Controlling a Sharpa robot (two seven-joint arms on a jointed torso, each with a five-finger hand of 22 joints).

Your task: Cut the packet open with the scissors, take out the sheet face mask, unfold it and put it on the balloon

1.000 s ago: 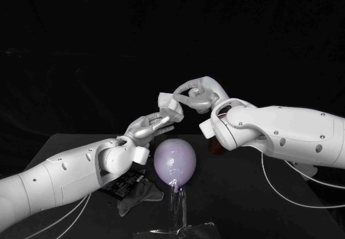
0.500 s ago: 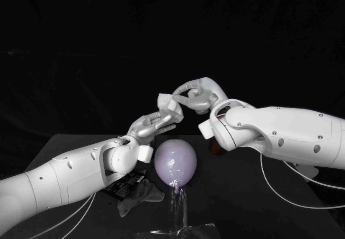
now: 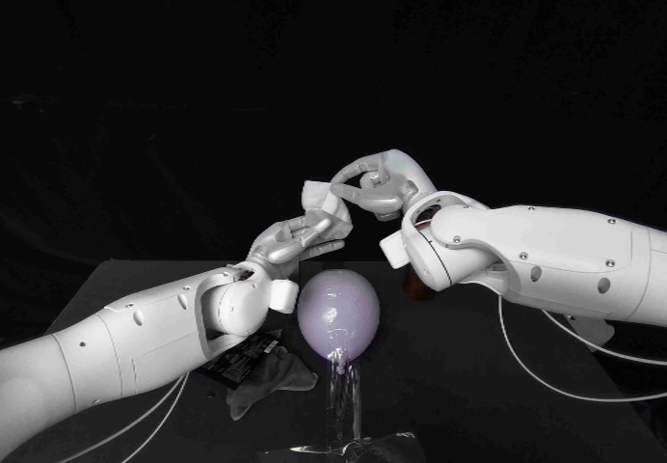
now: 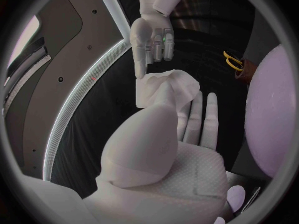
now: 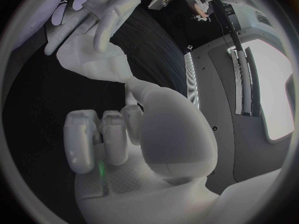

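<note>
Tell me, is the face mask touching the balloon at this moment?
Apart. In the left wrist view, a dark gap plainly separates the face mask from the balloon.

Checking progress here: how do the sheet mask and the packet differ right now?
The sheet mask is white; the packet is dark. The sheet mask is held aloft between the left hand and right hand, above the balloon; the packet lies on the table, untouched by either hand.

Robot lab: black table (image 3: 459,391), black backdrop (image 3: 167,96).
</note>
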